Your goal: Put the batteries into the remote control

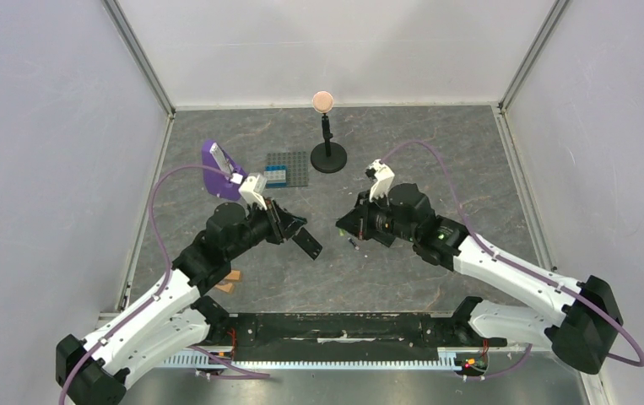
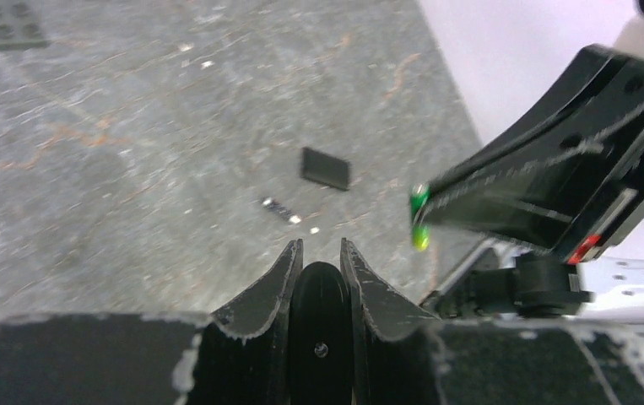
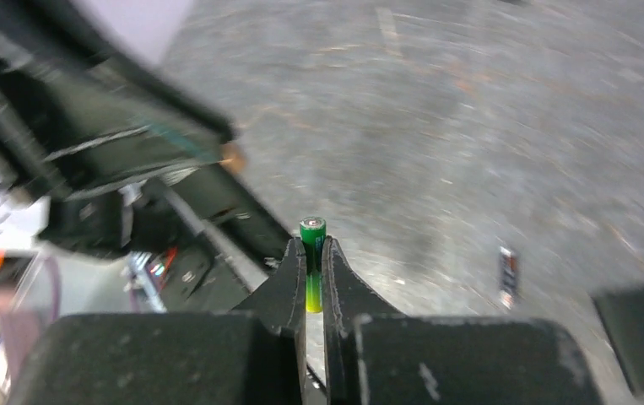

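My left gripper (image 1: 294, 228) (image 2: 320, 250) is shut on the slim black remote control (image 1: 309, 244), seen end-on between the fingers in the left wrist view (image 2: 320, 308), and holds it above the table. My right gripper (image 1: 349, 229) (image 3: 311, 246) is shut on the bright green battery (image 3: 312, 253), whose tip sticks out past the fingertips. It also shows in the left wrist view (image 2: 419, 221). The darker battery (image 1: 354, 245) (image 2: 281, 209) (image 3: 508, 275) lies on the table below the right gripper.
A small flat black cover (image 2: 325, 167) (image 3: 632, 327) lies on the table near the dark battery. A grey studded baseplate (image 1: 289, 169), a purple holder (image 1: 217, 167) and a black stand with a ball (image 1: 328, 153) are at the back. Orange-tan blocks (image 1: 230, 281) lie by the left arm.
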You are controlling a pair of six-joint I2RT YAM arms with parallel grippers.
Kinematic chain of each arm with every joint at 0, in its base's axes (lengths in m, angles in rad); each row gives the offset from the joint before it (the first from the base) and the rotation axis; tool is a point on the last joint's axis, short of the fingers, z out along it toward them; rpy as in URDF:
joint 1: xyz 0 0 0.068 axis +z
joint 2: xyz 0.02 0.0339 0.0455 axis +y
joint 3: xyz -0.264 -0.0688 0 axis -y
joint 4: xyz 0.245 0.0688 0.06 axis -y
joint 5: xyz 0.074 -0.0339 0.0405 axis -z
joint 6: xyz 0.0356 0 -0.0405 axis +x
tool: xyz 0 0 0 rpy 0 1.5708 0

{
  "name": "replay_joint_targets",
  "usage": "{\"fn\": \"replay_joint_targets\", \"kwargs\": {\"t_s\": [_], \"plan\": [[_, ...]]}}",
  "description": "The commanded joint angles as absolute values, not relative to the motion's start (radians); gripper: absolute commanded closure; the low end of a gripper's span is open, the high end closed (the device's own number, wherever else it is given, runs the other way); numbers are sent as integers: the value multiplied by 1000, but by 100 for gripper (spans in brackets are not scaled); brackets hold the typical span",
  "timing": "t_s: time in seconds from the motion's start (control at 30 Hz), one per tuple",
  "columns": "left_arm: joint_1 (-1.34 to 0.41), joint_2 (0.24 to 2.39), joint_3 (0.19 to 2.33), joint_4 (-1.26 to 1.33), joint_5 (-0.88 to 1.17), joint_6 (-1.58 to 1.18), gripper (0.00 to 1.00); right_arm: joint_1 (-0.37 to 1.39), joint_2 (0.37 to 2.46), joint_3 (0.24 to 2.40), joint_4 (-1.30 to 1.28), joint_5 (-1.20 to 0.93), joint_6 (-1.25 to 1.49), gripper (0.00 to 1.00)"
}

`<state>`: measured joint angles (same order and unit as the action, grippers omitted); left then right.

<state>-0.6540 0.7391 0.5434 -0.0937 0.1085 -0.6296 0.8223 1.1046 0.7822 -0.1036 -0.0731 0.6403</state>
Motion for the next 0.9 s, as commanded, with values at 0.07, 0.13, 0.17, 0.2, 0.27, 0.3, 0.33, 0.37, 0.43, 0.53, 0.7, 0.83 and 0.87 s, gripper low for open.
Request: {"fn": "replay_joint_targets", "kwargs": {"t_s": [0.07,0.13,0.17,0.2,0.27,0.3,0.33,0.37,0.43,0.53,0.7,0.83,0.87], "plan": [[-653,760,654,76,243,-793,98,828,1025,823,220,-535,476,100],[-653,768,654,134,260,-840,98,828,1005,809,297,-557,469,100],[-652,775,652,164,266,-860,98,828,1006,814,311,-572,459,100],[-653,784,648,199,275,-881,98,829,1013,824,310,-586,441,100],[-652,810,649,250,297,-912,98,829,1023,842,309,-603,414,100],[-652,827,653,264,308,-925,98,828,1025,848,309,-603,404,100],[-651,842,657,272,316,-939,98,828,1024,853,310,-608,386,100],[-649,853,656,290,328,-957,98,828,1020,854,310,-608,365,100],[-642,873,651,334,358,-997,98,830,1006,854,288,-592,304,100],[-635,898,653,368,393,-1059,98,829,986,859,212,-553,174,100],[-635,901,637,396,417,-1117,98,830,967,872,115,-542,52,100],[-634,905,630,399,419,-1134,98,830,952,854,123,-540,39,100],[-634,907,630,400,420,-1139,98,829,953,855,114,-545,30,100]]}}
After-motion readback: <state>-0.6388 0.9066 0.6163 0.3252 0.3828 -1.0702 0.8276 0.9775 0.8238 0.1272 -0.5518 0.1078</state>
